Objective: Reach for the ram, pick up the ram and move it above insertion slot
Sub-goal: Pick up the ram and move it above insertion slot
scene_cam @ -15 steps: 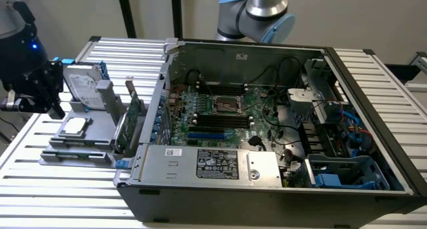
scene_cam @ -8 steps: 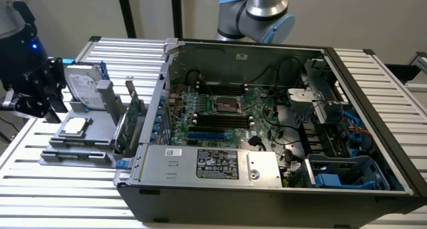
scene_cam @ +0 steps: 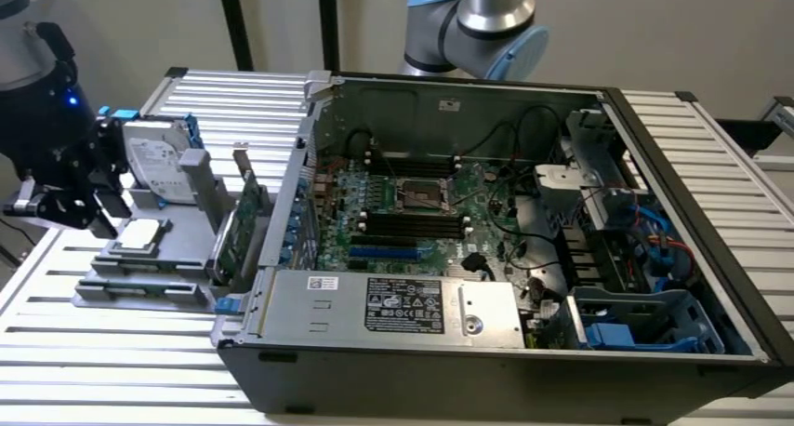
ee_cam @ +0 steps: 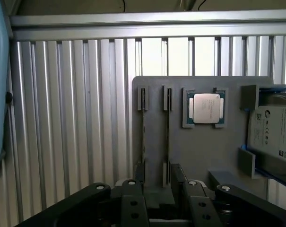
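Two thin ram sticks stand edge-up in the slots of a grey holder tray (ee_cam: 204, 156); one ram (ee_cam: 168, 127) lies in line with the gap between my fingers, the other (ee_cam: 143, 127) beside it. In the exterior view the ram (scene_cam: 139, 281) sits at the tray's near end. My black gripper (ee_cam: 158, 183) hovers over the tray's edge, open, holding nothing. In the exterior view the gripper (scene_cam: 72, 206) hangs at the far left, just beside the tray. The black memory slots (scene_cam: 416, 225) lie on the motherboard inside the open computer case.
The tray also carries a CPU (ee_cam: 205, 108), a hard drive (ee_cam: 273, 135) and a taller green expansion card (scene_cam: 244, 226) next to the case wall (scene_cam: 292, 193). Ribbed metal table (ee_cam: 72, 118) surrounds the tray. Cables and a power supply (scene_cam: 397, 305) crowd the case.
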Motion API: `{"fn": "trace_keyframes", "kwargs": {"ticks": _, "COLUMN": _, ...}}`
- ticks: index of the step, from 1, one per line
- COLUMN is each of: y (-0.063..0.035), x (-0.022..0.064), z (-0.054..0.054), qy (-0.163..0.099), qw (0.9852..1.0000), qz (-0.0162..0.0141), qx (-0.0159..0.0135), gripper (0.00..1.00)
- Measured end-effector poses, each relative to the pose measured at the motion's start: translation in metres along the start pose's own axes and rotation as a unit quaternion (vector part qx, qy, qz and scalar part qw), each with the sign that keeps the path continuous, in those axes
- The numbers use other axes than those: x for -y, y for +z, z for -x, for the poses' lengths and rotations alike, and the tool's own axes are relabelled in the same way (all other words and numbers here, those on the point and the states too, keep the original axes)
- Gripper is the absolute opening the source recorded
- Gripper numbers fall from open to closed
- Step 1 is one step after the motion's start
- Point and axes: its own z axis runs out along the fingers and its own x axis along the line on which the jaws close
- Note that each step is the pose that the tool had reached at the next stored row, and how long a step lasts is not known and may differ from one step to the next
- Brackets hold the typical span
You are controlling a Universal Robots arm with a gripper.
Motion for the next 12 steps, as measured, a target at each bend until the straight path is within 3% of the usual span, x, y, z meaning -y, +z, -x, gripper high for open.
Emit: {"fn": "trace_keyframes", "kwargs": {"ticks": 12, "y": 0.0218, "x": -0.0003, "z": 0.000, "qy": 0.000, "qw": 1.0000, "qz": 0.0000, "qx": 0.0001, "gripper": 0.36}}
